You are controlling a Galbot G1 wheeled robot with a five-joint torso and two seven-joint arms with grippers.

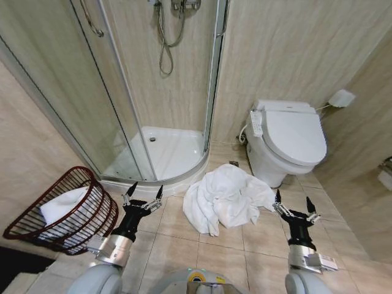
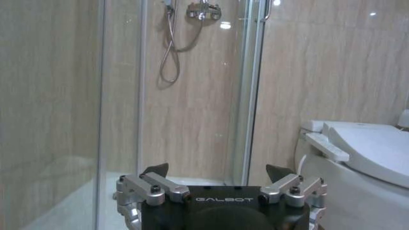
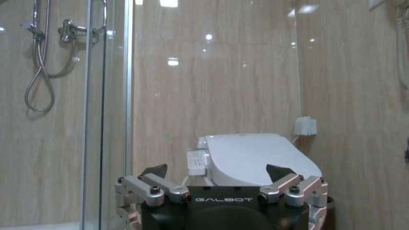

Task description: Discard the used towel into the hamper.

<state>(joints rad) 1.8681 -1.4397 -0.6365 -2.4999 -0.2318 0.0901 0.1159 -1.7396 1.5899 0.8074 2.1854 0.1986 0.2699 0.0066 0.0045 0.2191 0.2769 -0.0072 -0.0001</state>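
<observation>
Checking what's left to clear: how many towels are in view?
2. One towel lies crumpled on the floor before the toilet; another sits inside the hamper. More may be hidden beneath it.

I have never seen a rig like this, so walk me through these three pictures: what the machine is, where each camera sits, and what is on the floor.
This is a two-armed wheeled robot in a bathroom. The wide picture comes from its head, looking down; the other two come from cameras on its wrists. The left gripper and right gripper are both open and hold nothing. A crumpled white towel lies on the beige tiled floor between them, near the white toilet. The dark reddish-brown wire hamper sits on the robot's left, with white cloth already inside.
</observation>
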